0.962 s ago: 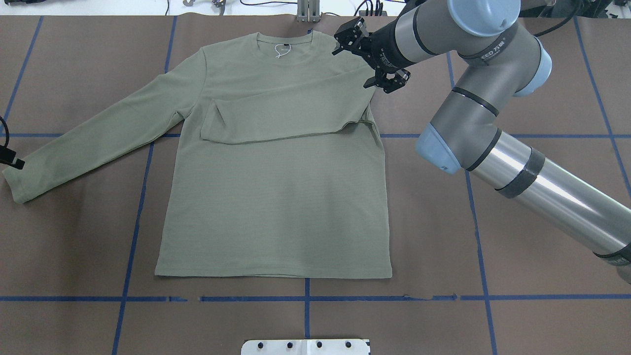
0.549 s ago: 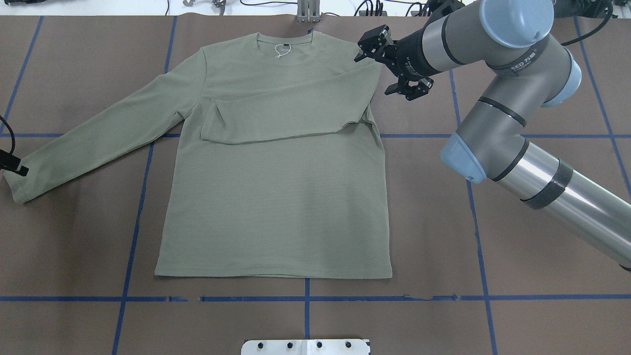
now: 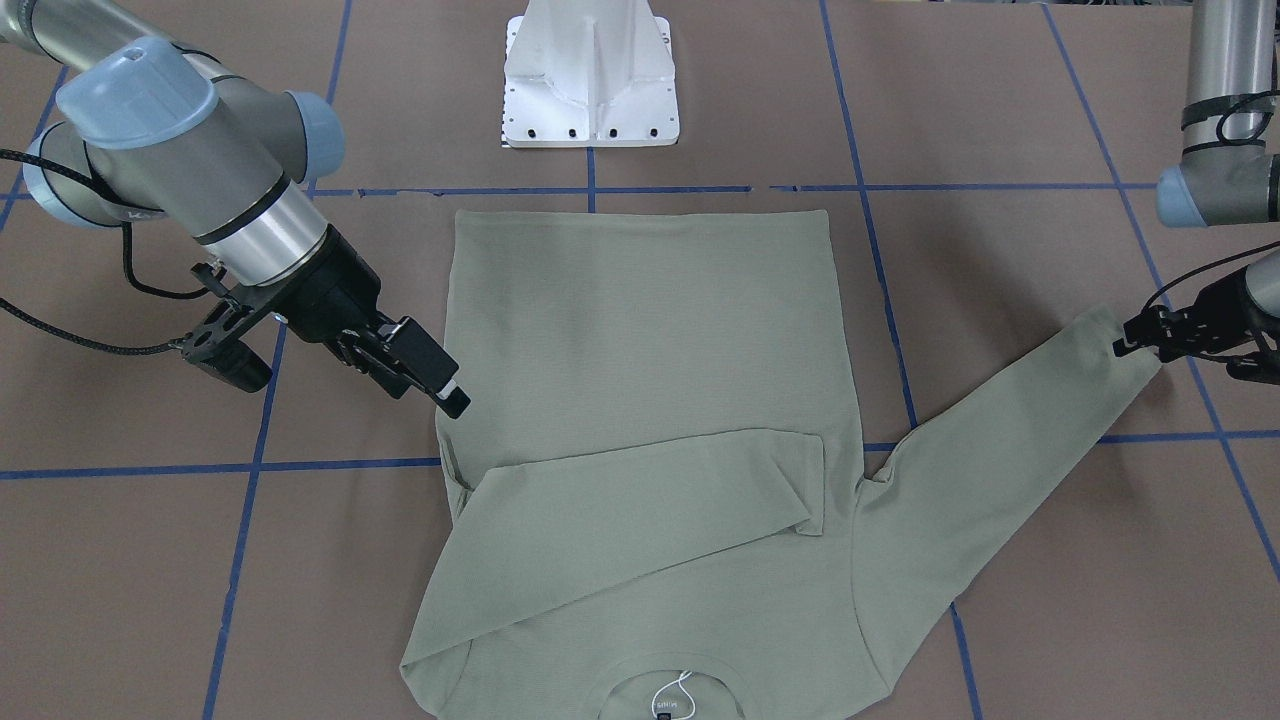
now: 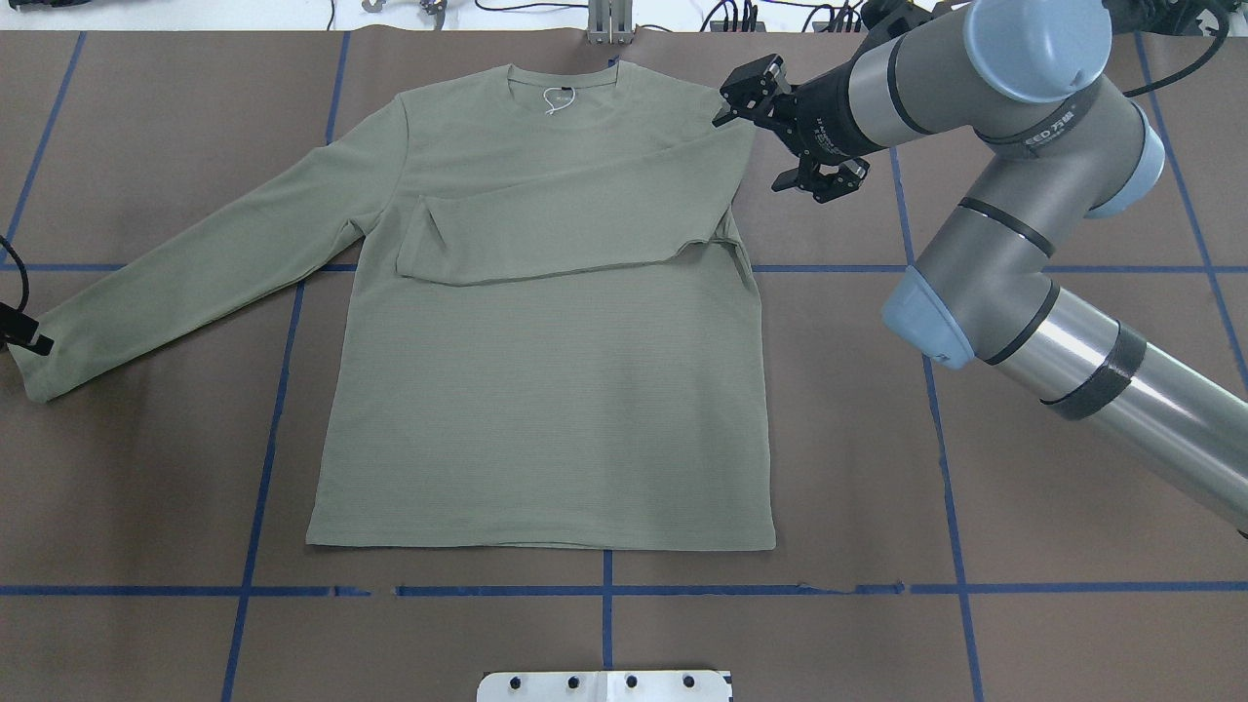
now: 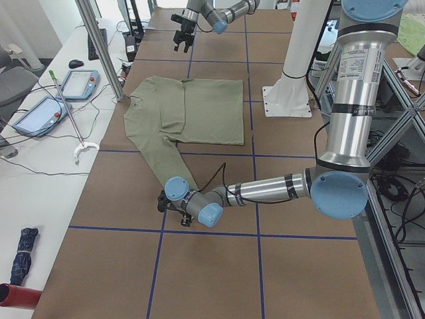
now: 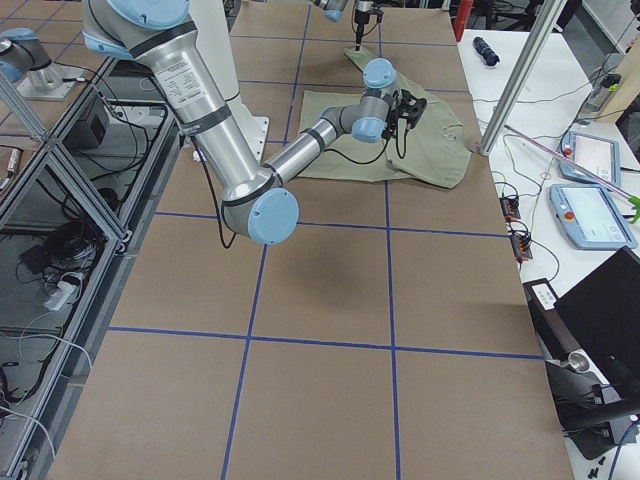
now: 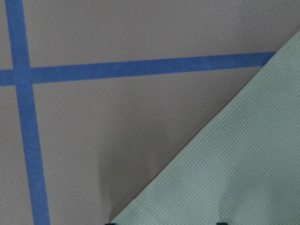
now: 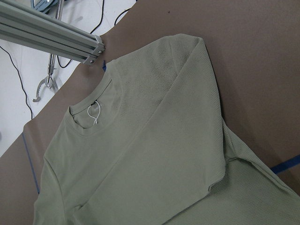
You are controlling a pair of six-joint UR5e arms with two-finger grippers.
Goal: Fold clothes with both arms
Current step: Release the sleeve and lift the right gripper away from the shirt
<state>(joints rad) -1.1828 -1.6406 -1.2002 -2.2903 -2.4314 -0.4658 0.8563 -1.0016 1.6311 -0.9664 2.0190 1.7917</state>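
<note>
**Second sleeve waits for its fold**

The tabletop [image 4: 877, 468] carries the shirt [image 4: 546, 390], which lies flat with the front up and the collar on the far side from the robot. The right sleeve [image 4: 565, 234] lies across the chest. The left sleeve [image 4: 195, 263] is stretched outward, so I judge that its fold is the step in hand.

The right gripper [image 4: 738, 100] hovers just beside the right shoulder, jaws apart as it seems, holding nothing. The left gripper [image 3: 1135, 345] touches the cuff [image 4: 39, 375]; whether its jaws are clamped I cannot tell.

To do it well, the left gripper should take both layers of the cuff, lift only a little, and carry it across the chest to lie on the first sleeve. The crease should fall at the shoulder.
</note>
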